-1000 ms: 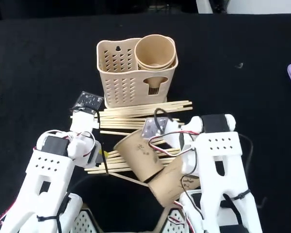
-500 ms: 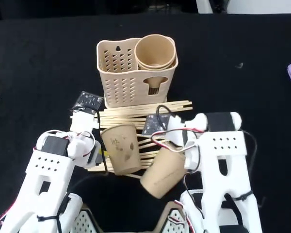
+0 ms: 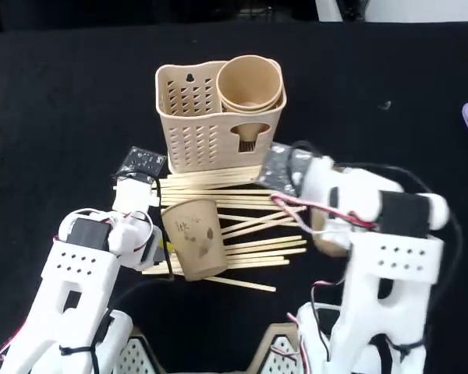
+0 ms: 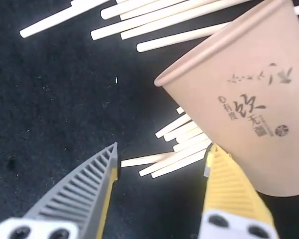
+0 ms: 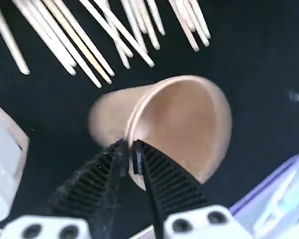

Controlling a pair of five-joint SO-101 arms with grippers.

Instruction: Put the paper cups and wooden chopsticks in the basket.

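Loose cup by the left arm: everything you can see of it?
The loose paper cup is tan, with dark print on its side wall and a thin lip at one end. It lies on its side across the wooden chopsticks, on the arms' side of the basket, apart from it. The left gripper is open close beside it; contact unclear.

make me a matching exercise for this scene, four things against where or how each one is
1 basket
2 cup by left arm
3 cup by right arm
4 left gripper

A open, next to a cup
B rim pinched in right gripper
C on its side across chopsticks
D holds stacked cups

Pairs: 1-D, 2-C, 3-B, 4-A
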